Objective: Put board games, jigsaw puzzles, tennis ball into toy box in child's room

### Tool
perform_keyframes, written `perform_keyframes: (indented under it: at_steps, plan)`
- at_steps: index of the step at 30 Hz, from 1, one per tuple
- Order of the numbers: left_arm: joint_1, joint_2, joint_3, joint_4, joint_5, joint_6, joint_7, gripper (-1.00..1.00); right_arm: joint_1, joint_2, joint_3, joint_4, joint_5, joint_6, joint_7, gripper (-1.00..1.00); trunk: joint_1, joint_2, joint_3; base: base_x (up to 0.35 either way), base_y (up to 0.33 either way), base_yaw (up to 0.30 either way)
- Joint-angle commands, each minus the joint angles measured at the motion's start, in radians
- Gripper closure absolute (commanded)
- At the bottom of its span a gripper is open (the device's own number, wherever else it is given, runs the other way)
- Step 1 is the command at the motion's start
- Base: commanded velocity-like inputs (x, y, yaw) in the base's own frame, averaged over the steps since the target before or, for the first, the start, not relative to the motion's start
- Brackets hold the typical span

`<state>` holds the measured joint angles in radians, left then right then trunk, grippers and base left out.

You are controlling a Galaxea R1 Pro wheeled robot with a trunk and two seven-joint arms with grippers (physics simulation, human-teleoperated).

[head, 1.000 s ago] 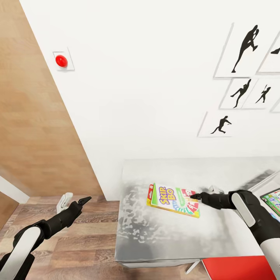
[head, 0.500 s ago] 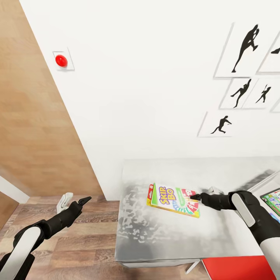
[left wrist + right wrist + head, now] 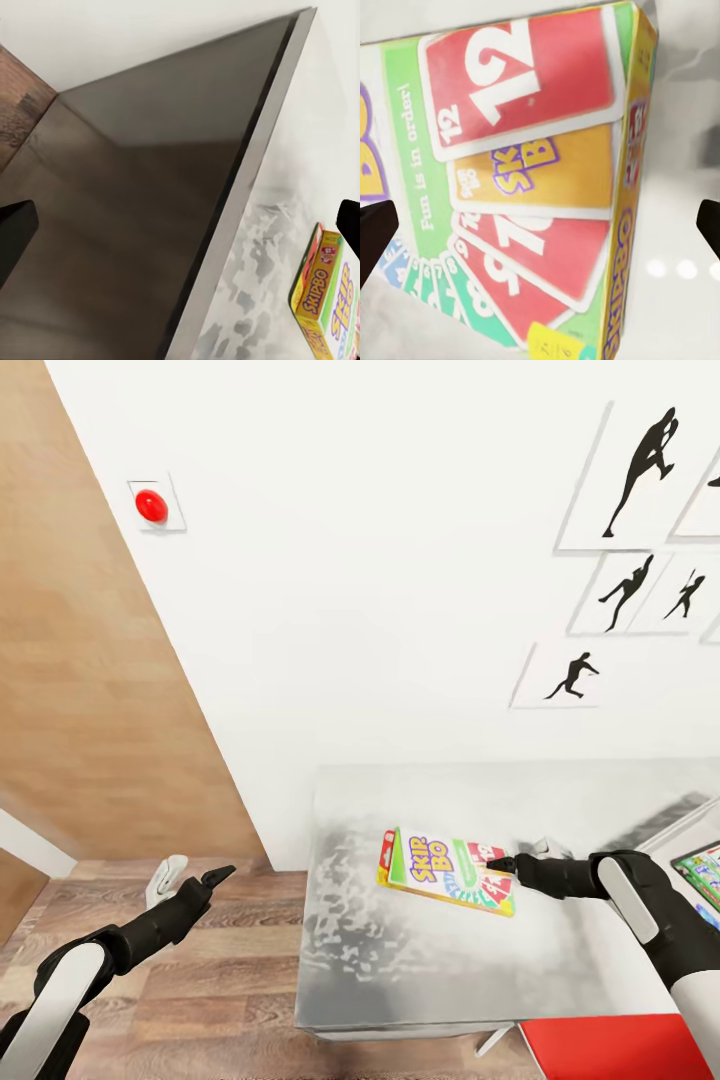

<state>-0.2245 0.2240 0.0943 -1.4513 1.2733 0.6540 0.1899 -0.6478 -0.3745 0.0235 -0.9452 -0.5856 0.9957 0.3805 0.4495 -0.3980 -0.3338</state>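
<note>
While your right hand (image 3: pixel 503 866) hovers at the near-right end of the Skip-Bo box (image 3: pixel 446 872), its fingers stand spread — in the right wrist view a dark fingertip (image 3: pixel 375 236) sits at each side of the frame with the box's red "12" card print between them, and no contact is visible. That slim yellow-red-green box lies flat on the light grey tabletop (image 3: pixel 420 960), directly ahead of the hand. Your left hand (image 3: pixel 215 877) hangs over the wood-plank floor (image 3: pixel 200 980), well apart from the tabletop's edge, with the box off beyond it — its left wrist view shows the fingertips wide at both frame edges, holding nothing. Black silhouette pictures (image 3: pixel 600 590) hang on the white wall above your right hand.
</note>
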Motion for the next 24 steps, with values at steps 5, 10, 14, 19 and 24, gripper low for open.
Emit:
perform_keyframes:
  at_steps: [5,10,14,19,24]
  plan:
    - [-0.001,0.0,0.001,-0.001,0.011,0.004,0.009,-1.0,-0.001,-0.002,0.001,0.0,0.008,0.002,0.016,-1.0,0.001,-0.002,-0.009,0.0,0.0,0.0]
    - [-0.001,0.0,0.001,-0.001,0.011,0.004,0.009,-1.0,-0.001,-0.002,0.001,0.0,0.009,0.001,0.019,-1.0,0.001,-0.002,-0.017,0.0,0.0,0.0]
    - [-0.001,0.0,0.001,-0.001,0.01,0.004,0.009,-1.0,-0.001,-0.002,0.001,0.0,0.009,0.001,0.021,-1.0,0.001,-0.002,-0.024,0.0,0.0,0.0]
    - [-0.001,0.0,0.001,-0.001,0.01,0.004,0.009,-1.0,-0.001,-0.003,0.001,0.0,0.009,0.001,0.022,-1.0,0.001,-0.002,-0.031,0.0,0.0,0.0]
    - [-0.001,0.0,0.0,-0.001,0.01,0.004,0.009,-1.0,-0.001,-0.003,0.001,0.0,0.009,0.001,0.023,-1.0,0.001,-0.002,-0.035,0.0,0.0,0.0]
